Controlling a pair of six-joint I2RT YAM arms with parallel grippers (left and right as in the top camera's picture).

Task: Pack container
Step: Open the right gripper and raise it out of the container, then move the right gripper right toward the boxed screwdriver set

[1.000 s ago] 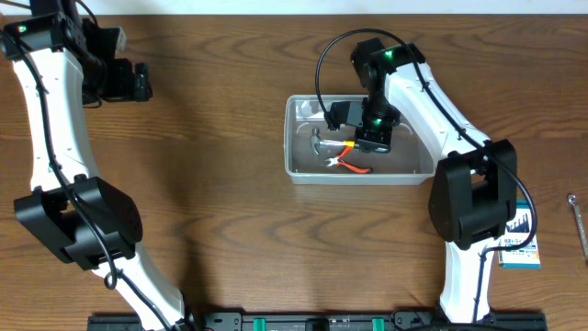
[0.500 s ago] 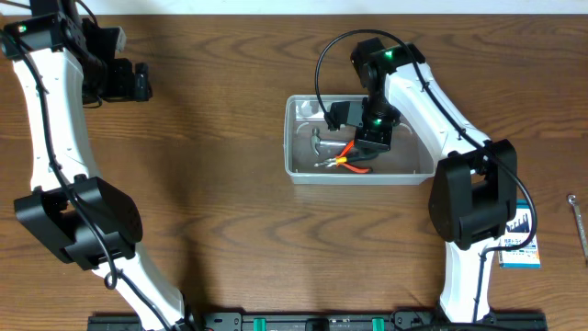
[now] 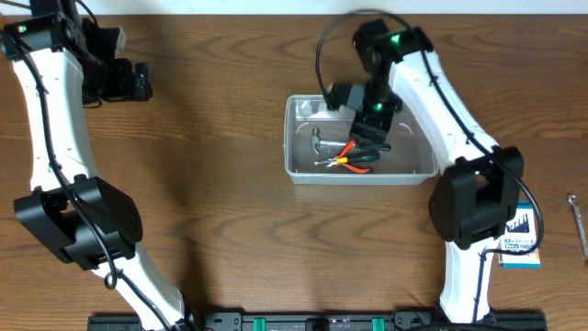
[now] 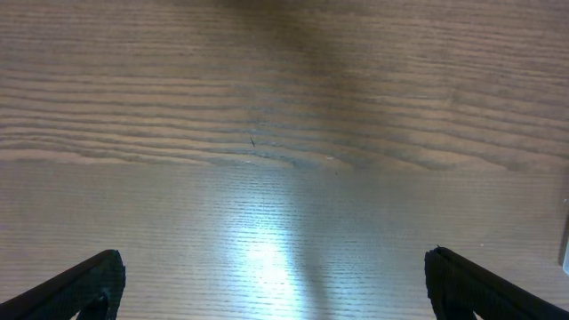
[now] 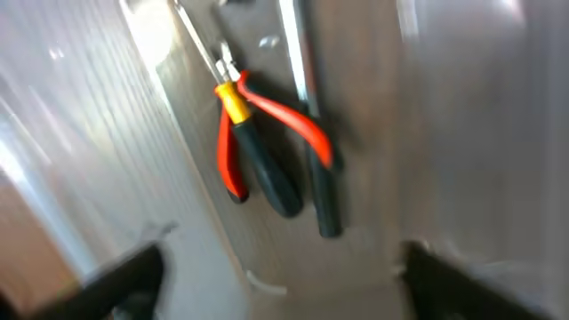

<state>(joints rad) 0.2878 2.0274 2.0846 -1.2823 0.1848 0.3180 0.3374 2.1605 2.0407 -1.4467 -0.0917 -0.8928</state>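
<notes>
The clear container (image 3: 303,171) sits at the table's middle. In it lie red-handled pliers (image 3: 346,155), a black-handled screwdriver (image 3: 361,158) and a grey metal tool (image 3: 319,143). My right gripper (image 3: 372,134) hangs just above the container, open, with nothing between its fingers. The right wrist view is blurred. It shows the pliers (image 5: 277,116), the screwdriver (image 5: 262,169) with its yellow collar and a dark rod (image 5: 318,182) on the container floor, ahead of the right gripper (image 5: 284,284). My left gripper (image 3: 140,81) is far off at the back left, open over bare wood (image 4: 276,289).
A metal wrench (image 3: 579,219) lies near the right table edge. A blue and white card (image 3: 520,246) sits beside the right arm's base. The arm bases stand along the front edge.
My right gripper has opened and drawn up and back from the tools. The black-handled screwdriver now lies loose beside the pliers in the container. The left arm has not moved.
</notes>
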